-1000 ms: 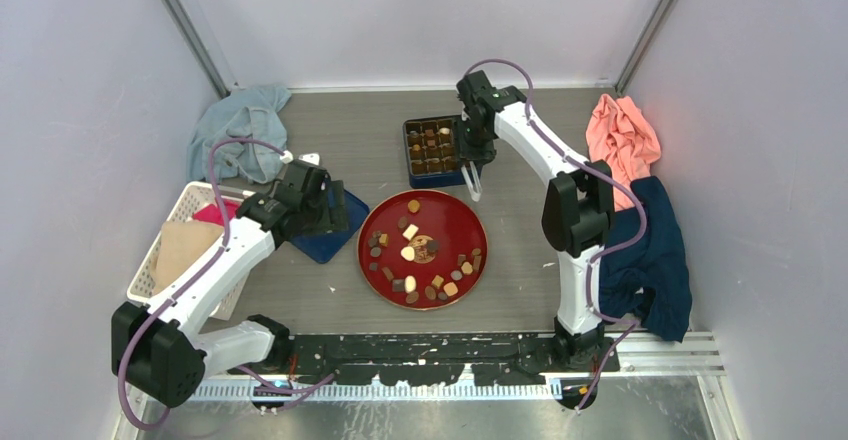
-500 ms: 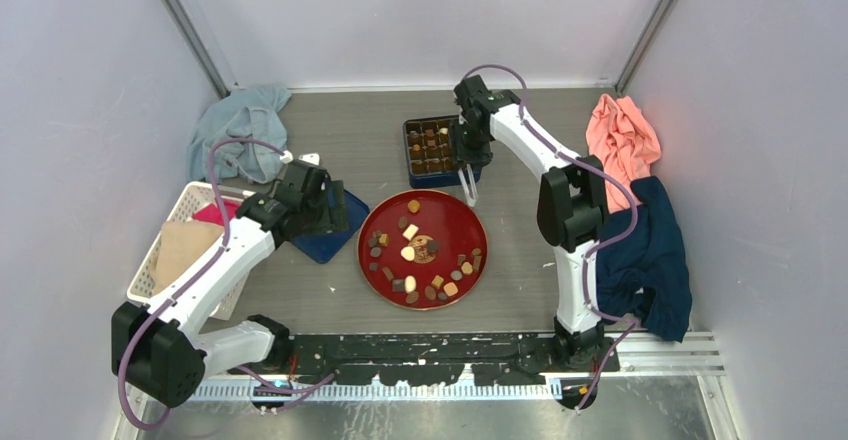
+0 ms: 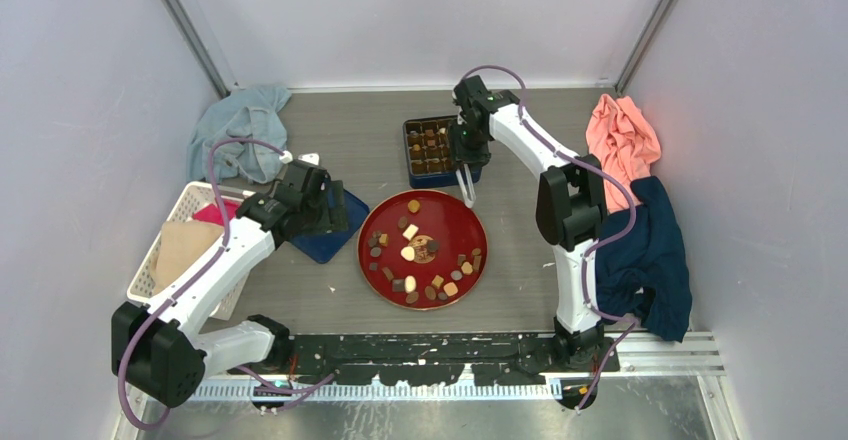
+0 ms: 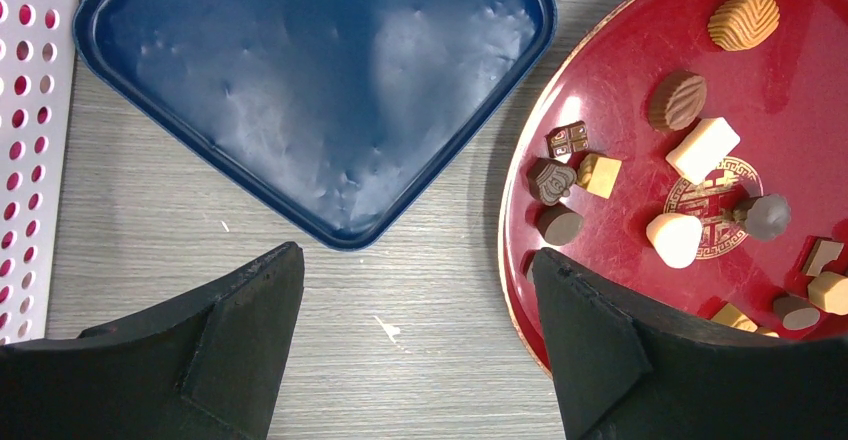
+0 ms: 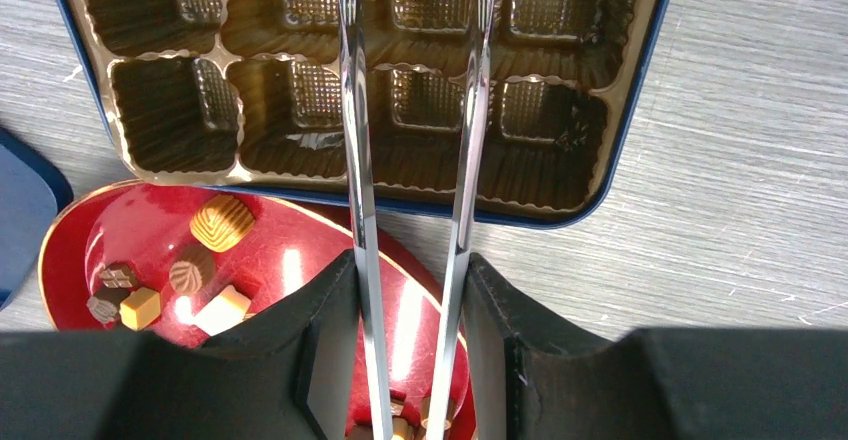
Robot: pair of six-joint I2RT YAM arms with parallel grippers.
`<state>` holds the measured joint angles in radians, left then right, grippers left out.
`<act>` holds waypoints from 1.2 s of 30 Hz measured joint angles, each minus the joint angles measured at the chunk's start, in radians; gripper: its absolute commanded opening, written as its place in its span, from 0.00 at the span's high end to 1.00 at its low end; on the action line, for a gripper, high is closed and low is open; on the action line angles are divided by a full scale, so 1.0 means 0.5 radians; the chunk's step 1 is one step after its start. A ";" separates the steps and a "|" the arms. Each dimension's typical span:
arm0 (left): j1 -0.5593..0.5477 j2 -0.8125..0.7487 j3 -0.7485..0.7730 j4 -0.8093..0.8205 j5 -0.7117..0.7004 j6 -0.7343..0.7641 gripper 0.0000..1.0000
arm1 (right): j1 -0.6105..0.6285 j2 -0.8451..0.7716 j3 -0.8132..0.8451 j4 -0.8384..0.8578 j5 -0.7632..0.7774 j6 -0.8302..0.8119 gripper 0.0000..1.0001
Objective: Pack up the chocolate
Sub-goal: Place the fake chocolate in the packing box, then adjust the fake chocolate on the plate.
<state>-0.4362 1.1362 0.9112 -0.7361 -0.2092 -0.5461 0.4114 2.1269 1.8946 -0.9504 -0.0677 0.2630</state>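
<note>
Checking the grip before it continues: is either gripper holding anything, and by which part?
The right gripper holds tweezers by their rear part, with the prongs sticking out ahead. The left gripper is open and empty.

Pale lavender walls close in on the left, far and right sides, with grey metal posts slanting up at the two far corners. The bench is grey wood-grain laminate, evenly lit. Along its near edge runs a black mounting rail, paint chipped, above a metal strip.
</note>
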 measured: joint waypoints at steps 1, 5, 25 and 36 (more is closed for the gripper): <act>0.000 0.000 0.000 -0.001 0.000 0.000 0.15 | 0.002 0.000 0.000 0.000 -0.005 -0.002 0.69; 0.000 0.000 0.000 -0.003 0.000 -0.001 0.15 | 0.013 0.001 0.019 -0.005 -0.021 -0.013 0.68; 0.000 -0.005 0.000 -0.005 -0.001 -0.001 0.15 | 0.037 0.001 0.034 -0.008 0.033 -0.040 0.61; 0.000 -0.011 0.000 -0.005 -0.001 -0.001 0.15 | 0.037 0.001 0.034 0.002 0.051 -0.034 0.55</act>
<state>-0.4362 1.1309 0.9112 -0.7387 -0.2096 -0.5465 0.4297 2.1273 1.9118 -0.9497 -0.0422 0.2462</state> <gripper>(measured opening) 0.852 0.447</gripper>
